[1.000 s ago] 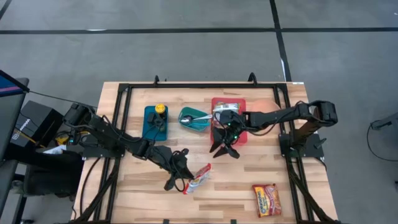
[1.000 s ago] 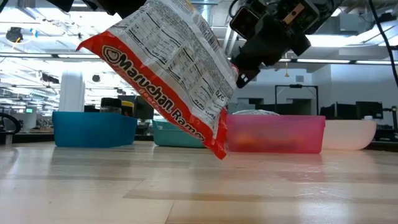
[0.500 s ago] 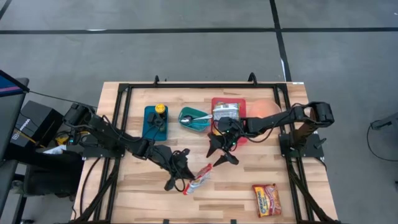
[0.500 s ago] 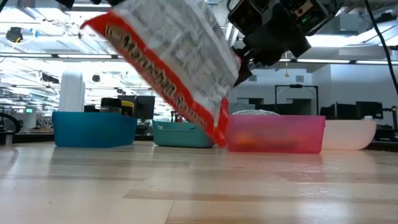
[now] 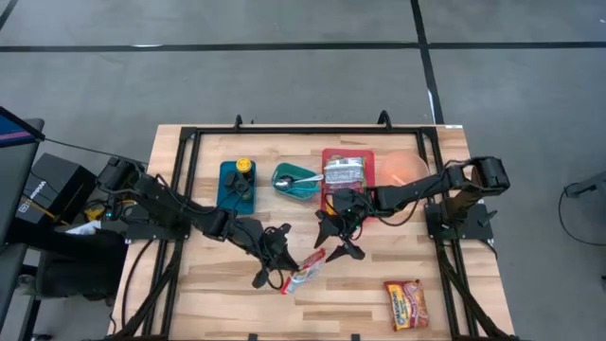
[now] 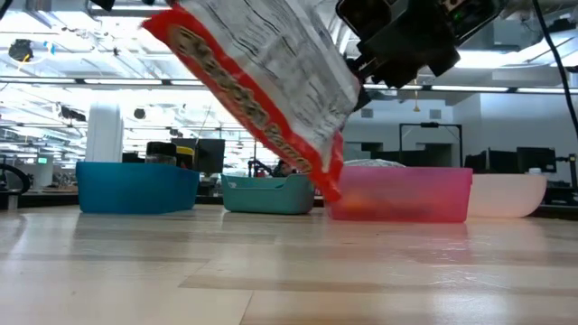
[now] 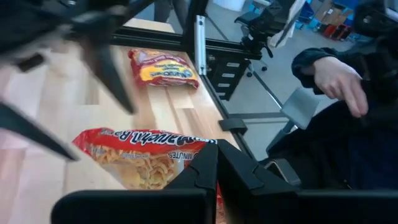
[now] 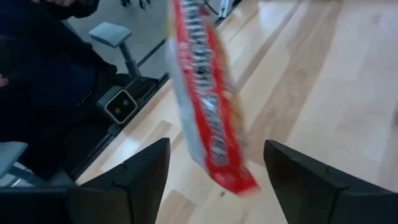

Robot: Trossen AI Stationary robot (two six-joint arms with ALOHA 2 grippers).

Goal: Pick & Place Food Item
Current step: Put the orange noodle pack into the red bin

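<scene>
Red-and-white ramen packet (image 5: 305,272) up off the wooden table (image 5: 218,308), hanging tilted, pinched by its edge in the closed left gripper (image 5: 280,266) near the table's middle, toward six o'clock. Right gripper (image 5: 341,237) just at one o'clock of the packet, fingers spread wide, nothing between them, packet directly ahead in its wrist view. Second ramen packet (image 5: 405,304) flat at five o'clock. Blue bin (image 5: 239,184), teal bowl (image 5: 296,182), red tray (image 5: 347,175) lined up toward twelve.
</scene>
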